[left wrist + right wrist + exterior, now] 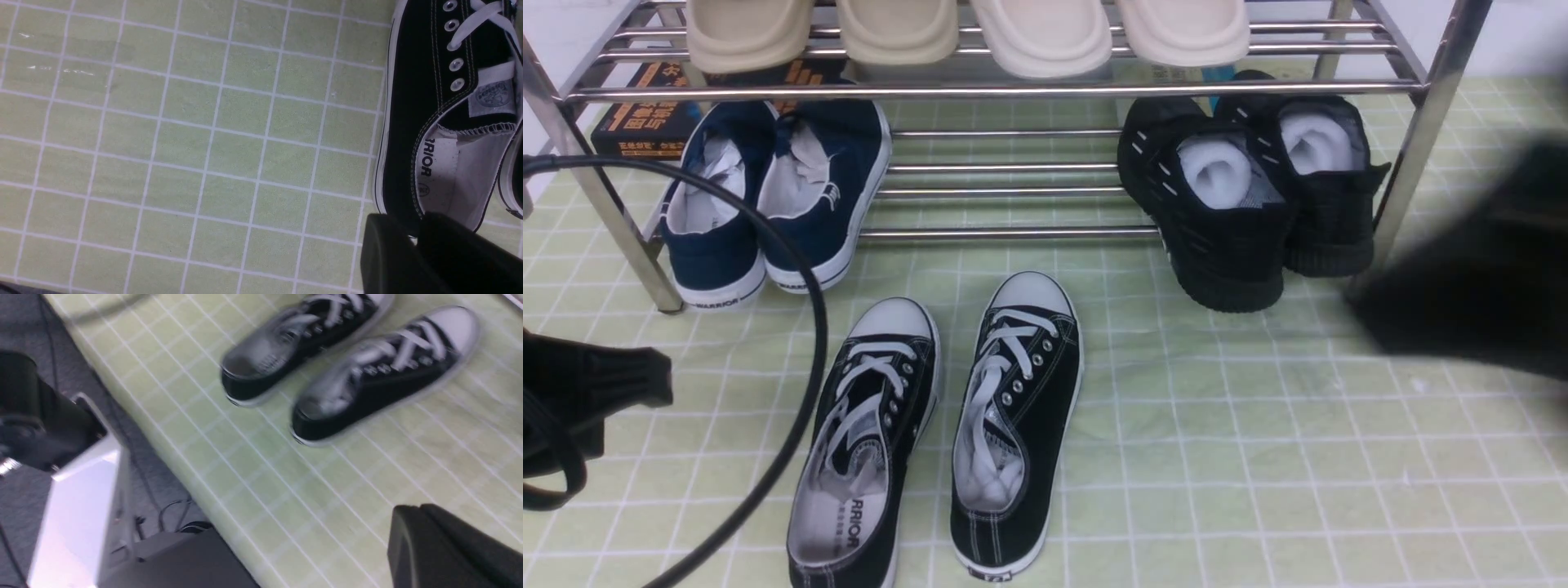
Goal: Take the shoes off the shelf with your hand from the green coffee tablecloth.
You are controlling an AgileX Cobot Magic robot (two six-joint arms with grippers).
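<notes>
The right hand is squeezing shut, empty; the left hand I cannot tell. They should be pulling away slowly, not bumping the shoes.

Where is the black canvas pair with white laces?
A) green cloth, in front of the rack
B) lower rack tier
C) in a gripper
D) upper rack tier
A: both sneakers lie on the green cloth, outside the rack.

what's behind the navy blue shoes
A dark box with orange lettering lies behind the navy shoes; they and the shelf bar cover much of it.
</notes>
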